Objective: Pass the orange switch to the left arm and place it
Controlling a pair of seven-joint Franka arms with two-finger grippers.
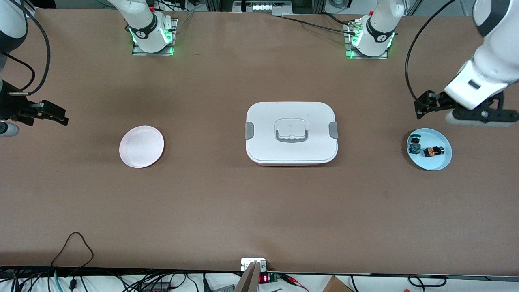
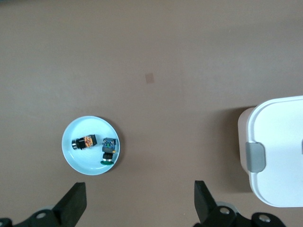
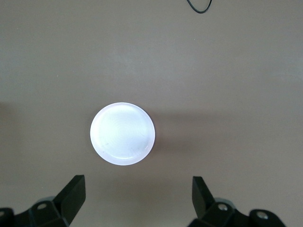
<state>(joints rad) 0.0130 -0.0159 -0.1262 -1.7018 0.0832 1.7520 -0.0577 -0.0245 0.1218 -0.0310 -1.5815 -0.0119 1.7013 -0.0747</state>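
pink plate (image 1: 141, 146) and blue plate (image 1: 429, 149) sit nearest the camera, box (image 1: 291, 132) between them. orange switch (image 1: 432, 151) lies in the blue plate beside a blue-green component (image 1: 414, 145). left claw (image 1: 421, 106) and right claw (image 1: 48, 113) both hang spread wide, empty.

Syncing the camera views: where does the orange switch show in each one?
Front view: the orange switch lies in the blue plate at the left arm's end of the table.
Left wrist view: the switch lies in the same plate, beside the blue-green component.
Right wrist view: not in it.
Shared landmark: the blue plate.
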